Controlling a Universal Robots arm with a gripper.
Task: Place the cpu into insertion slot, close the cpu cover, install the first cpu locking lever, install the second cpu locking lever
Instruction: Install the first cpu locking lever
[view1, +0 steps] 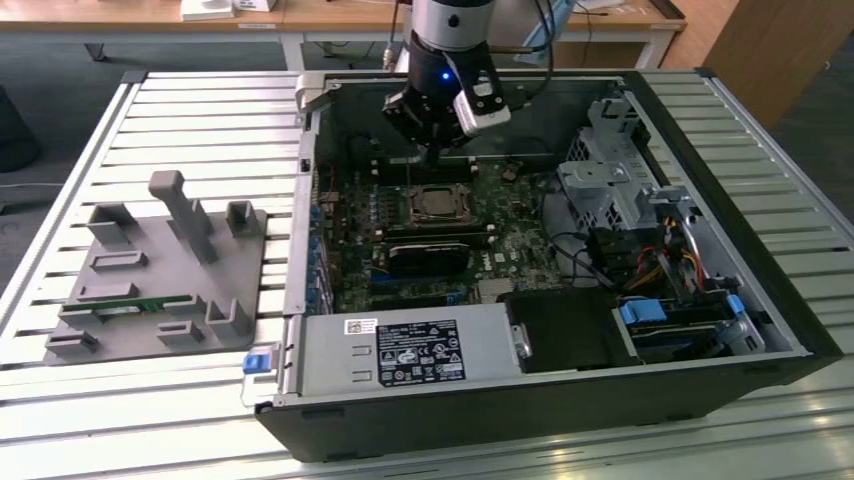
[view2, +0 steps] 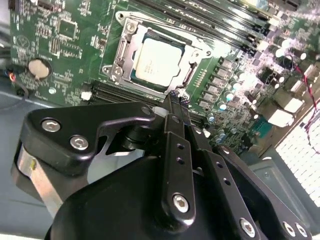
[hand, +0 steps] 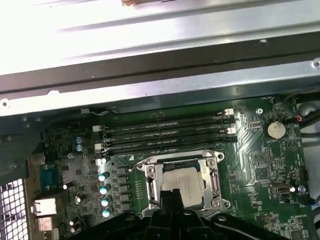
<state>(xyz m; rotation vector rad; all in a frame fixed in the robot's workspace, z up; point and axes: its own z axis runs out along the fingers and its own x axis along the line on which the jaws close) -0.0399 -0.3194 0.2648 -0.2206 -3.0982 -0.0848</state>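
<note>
- Exterior view's left: the grey fixture block (view1: 154, 270) stands on the slatted tabletop (view1: 80, 150), well apart from the work. You can leave it out of account.
- Centre: inside the open computer case (view1: 534, 400), the cpu (view2: 155, 60) lies flat in the insertion slot (hand: 172, 163). The cpu cover (view2: 121, 52) appears to be lowered around it, with the chip showing through the window.
- Centre, above the socket: the gripper (view2: 175, 96) has its fingers pressed together and holds nothing. In both wrist views its tip sits just beside the cover's edge.
- Step in hand, as judged: working the socket's latching hardware. Whether either locking lever is caught cannot be told.
- To do it well, keep the closed tip on the metal at the cover's edge and never on the chip's top. Push along the lever's own travel, and stay clear of the memory slots (hand: 165, 132) near the socket.
- Exterior view's right: the drive cage (view1: 607, 160) and the cables (view1: 667, 265) lie apart from the gripper's position.
</note>
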